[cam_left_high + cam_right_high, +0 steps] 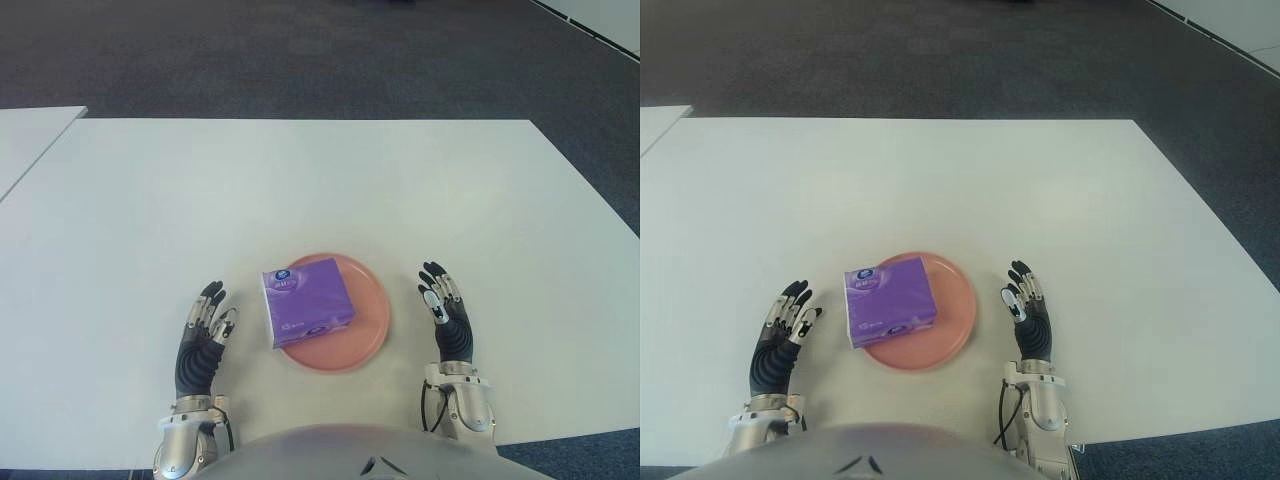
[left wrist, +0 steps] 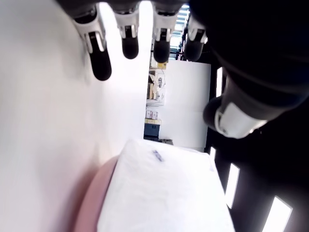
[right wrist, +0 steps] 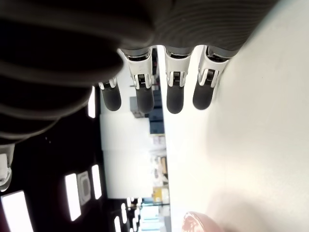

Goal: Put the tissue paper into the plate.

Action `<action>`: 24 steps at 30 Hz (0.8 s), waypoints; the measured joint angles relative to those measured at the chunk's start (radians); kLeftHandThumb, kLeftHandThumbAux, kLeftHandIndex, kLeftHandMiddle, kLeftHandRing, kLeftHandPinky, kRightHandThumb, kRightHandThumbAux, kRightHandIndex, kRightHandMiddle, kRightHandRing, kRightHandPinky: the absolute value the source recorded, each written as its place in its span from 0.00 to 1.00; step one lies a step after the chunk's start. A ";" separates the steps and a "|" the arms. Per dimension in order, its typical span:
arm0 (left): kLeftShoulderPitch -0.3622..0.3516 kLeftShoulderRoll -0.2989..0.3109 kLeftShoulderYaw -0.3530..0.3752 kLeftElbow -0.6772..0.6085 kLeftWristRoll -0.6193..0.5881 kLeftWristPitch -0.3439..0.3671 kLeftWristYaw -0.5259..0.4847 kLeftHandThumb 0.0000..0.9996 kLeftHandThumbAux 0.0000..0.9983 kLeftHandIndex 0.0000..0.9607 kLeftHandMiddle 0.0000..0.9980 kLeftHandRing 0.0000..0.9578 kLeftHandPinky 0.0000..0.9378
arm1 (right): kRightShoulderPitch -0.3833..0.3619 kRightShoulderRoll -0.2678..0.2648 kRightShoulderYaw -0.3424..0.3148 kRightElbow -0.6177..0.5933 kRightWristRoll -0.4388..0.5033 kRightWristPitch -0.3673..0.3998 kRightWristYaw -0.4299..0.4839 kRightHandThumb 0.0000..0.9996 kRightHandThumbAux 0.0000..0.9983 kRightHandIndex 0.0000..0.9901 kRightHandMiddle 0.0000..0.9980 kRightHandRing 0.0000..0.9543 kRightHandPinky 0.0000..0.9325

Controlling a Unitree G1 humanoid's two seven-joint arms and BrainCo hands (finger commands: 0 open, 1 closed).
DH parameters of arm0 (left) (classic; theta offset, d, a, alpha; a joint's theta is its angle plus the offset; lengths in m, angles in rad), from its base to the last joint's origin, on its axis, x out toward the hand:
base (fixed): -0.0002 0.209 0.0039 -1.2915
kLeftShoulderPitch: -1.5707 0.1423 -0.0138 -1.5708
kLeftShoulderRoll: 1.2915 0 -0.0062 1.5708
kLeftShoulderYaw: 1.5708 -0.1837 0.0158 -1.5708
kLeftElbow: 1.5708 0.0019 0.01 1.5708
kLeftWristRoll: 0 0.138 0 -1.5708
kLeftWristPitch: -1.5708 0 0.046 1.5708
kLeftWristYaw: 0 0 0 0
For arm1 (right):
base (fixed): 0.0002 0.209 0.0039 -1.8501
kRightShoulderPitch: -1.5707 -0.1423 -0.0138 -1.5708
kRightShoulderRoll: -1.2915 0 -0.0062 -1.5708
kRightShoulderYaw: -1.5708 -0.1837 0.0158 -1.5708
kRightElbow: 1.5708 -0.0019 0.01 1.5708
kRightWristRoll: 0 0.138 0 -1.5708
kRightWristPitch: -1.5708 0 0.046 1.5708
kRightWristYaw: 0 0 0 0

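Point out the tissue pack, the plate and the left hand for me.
Purple plastic-wrapped tissue pack (image 1: 308, 301), left eye view, top face.
Round pink plate (image 1: 372, 310), left eye view, bare right part.
Left hand (image 1: 203, 335), left eye view, back of hand.

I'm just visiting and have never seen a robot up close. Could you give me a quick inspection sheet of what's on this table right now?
Surface: white table, mostly bare.
Job's things: purple tissue pack lies on the pink plate, overhanging its left rim.
Clutter: nothing seen.
Hands: left hand left of the plate, right hand right of it; both open, holding nothing.
Cables: black cable at the right wrist.
Surroundings: dark carpet; second white table at far left.
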 measured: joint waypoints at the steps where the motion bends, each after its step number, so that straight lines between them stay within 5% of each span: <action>1: -0.005 0.001 0.003 0.007 0.007 -0.008 0.000 0.19 0.64 0.09 0.07 0.05 0.07 | -0.003 0.002 0.000 0.005 -0.001 -0.005 0.000 0.18 0.40 0.12 0.13 0.11 0.11; 24: -0.094 0.006 0.055 0.112 0.037 -0.108 0.005 0.22 0.64 0.10 0.07 0.06 0.08 | 0.001 0.002 -0.015 -0.022 -0.008 0.009 -0.021 0.20 0.42 0.10 0.13 0.10 0.10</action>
